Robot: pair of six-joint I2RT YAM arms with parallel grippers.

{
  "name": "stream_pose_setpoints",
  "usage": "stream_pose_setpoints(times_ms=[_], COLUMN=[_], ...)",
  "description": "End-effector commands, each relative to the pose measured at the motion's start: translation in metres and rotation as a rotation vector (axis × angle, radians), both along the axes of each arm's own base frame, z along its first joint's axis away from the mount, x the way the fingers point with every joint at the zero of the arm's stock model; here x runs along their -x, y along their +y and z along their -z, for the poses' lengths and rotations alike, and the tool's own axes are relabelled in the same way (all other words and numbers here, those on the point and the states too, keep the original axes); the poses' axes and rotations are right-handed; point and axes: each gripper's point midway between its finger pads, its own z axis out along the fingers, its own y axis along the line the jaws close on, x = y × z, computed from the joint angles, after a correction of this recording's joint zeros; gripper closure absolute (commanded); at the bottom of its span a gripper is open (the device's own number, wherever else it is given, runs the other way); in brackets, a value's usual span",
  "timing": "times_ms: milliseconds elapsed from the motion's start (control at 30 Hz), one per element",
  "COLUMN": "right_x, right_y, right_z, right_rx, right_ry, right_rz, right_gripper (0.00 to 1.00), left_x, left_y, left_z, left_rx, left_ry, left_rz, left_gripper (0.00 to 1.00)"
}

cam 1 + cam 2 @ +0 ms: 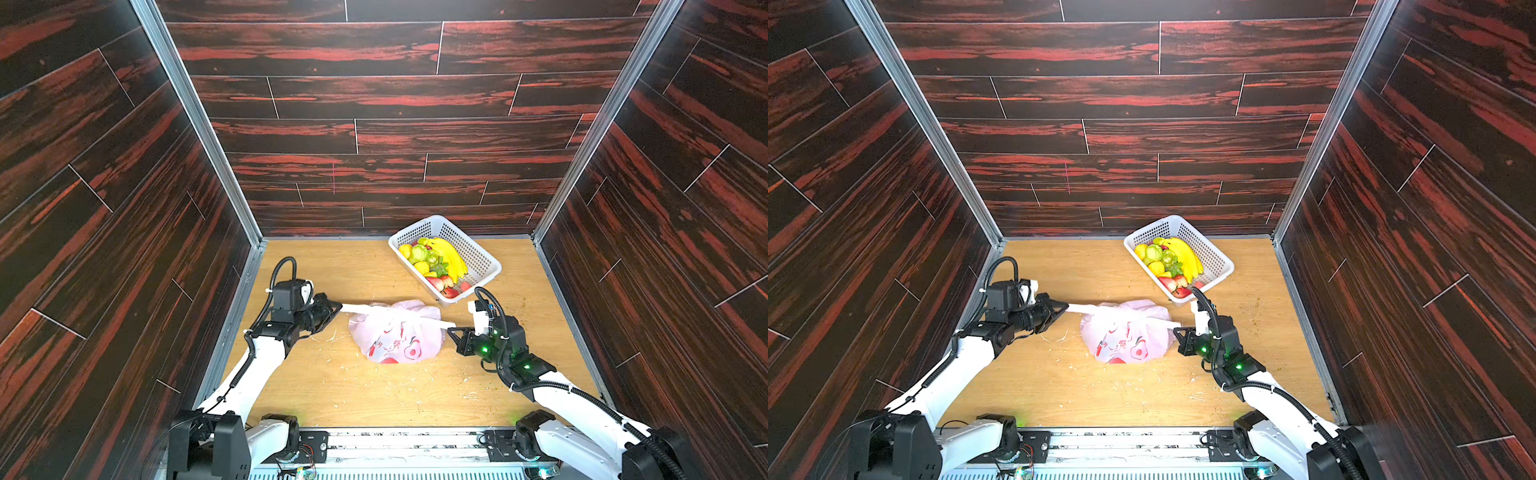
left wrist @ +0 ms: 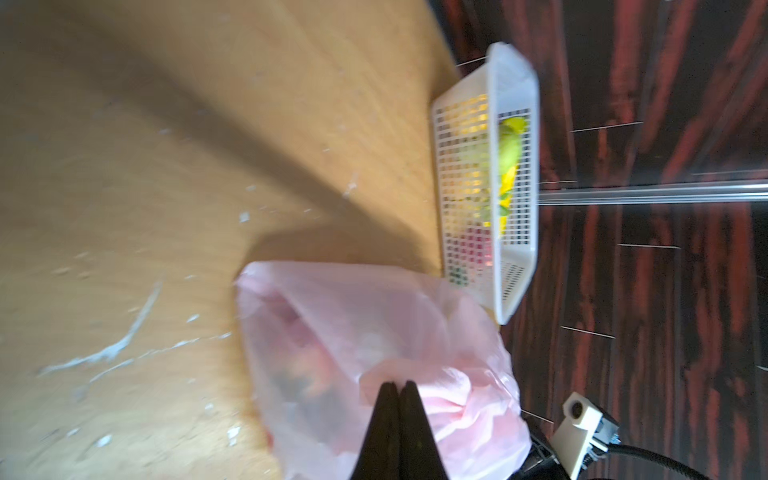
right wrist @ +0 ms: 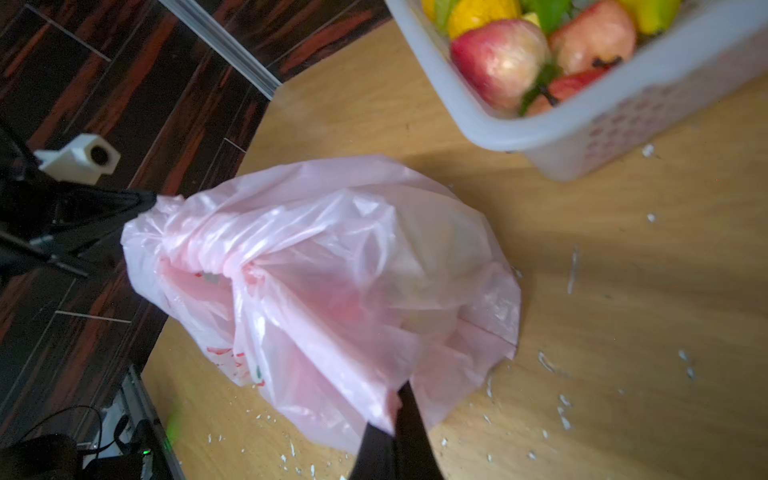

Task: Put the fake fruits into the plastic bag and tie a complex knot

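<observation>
The pale-pink plastic bag [image 1: 395, 332] [image 1: 1127, 332] lies bulging in the middle of the wooden table, with reddish shapes showing dimly through it. Its two strap handles are twisted together over the top into a knot [image 3: 237, 259] and stretch out sideways. My left gripper [image 1: 338, 307] [image 2: 398, 384] is shut on the left strap. My right gripper [image 1: 451, 328] [image 3: 405, 388] is shut on the right strap. More fake fruits [image 1: 432, 259] [image 1: 1169, 259], among them bananas, lemons, green lumpy ones and strawberries, lie in the basket.
The white perforated basket [image 1: 482, 259] [image 1: 1217, 259] stands at the back right, its near corner close to the bag and to my right arm. Dark wood-patterned walls enclose the table on three sides. White flecks [image 1: 332, 336] litter the tabletop.
</observation>
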Motion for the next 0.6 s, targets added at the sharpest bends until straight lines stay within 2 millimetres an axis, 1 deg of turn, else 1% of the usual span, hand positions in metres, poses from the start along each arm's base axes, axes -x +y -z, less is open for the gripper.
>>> stream_pose_setpoints(times_ms=[0,100,167,233,300,367,400,433,467,533,567], right_x=[0.002,0.002,0.002,0.002,0.002,0.004,0.005,0.009,0.011,0.012,0.011], right_y=[-0.039,-0.035,-0.025,-0.019,-0.012,0.001,0.004,0.012,0.015,0.017,0.014], right_z=[0.038,0.035,0.028,0.02,0.01,-0.009,-0.017,-0.027,-0.035,-0.046,-0.051], right_rx=[0.084,0.058,0.025,0.003,-0.033,-0.09,-0.106,-0.131,-0.136,-0.121,-0.103], right_ry=[0.12,0.101,0.082,0.069,0.032,-0.036,-0.062,-0.082,-0.103,-0.12,-0.127], right_rz=[0.163,0.137,0.089,0.059,0.016,-0.061,-0.081,-0.136,-0.169,-0.193,-0.187], right_gripper=[1.0,1.0,1.0,1.0,1.0,1.0,1.0,0.93,0.76,0.51,0.4], left_x=[-0.012,-0.012,-0.012,-0.012,-0.012,-0.011,-0.011,-0.01,-0.009,-0.007,-0.006], left_y=[0.042,0.037,0.031,0.028,0.027,0.025,0.025,0.024,0.025,0.027,0.03], left_z=[0.016,0.019,0.014,0.01,0.004,-0.005,-0.011,-0.017,-0.024,-0.038,-0.046], left_rx=[-0.112,-0.09,-0.063,-0.05,-0.044,-0.034,-0.031,-0.029,-0.032,-0.049,-0.065], left_ry=[0.013,0.021,0.007,-0.001,-0.016,-0.042,-0.057,-0.076,-0.096,-0.137,-0.163], left_rz=[-0.14,-0.106,-0.074,-0.066,-0.057,-0.05,-0.049,-0.05,-0.052,-0.06,-0.072], left_gripper=[1.0,1.0,1.0,1.0,1.0,1.0,1.0,0.94,0.84,0.66,0.59])
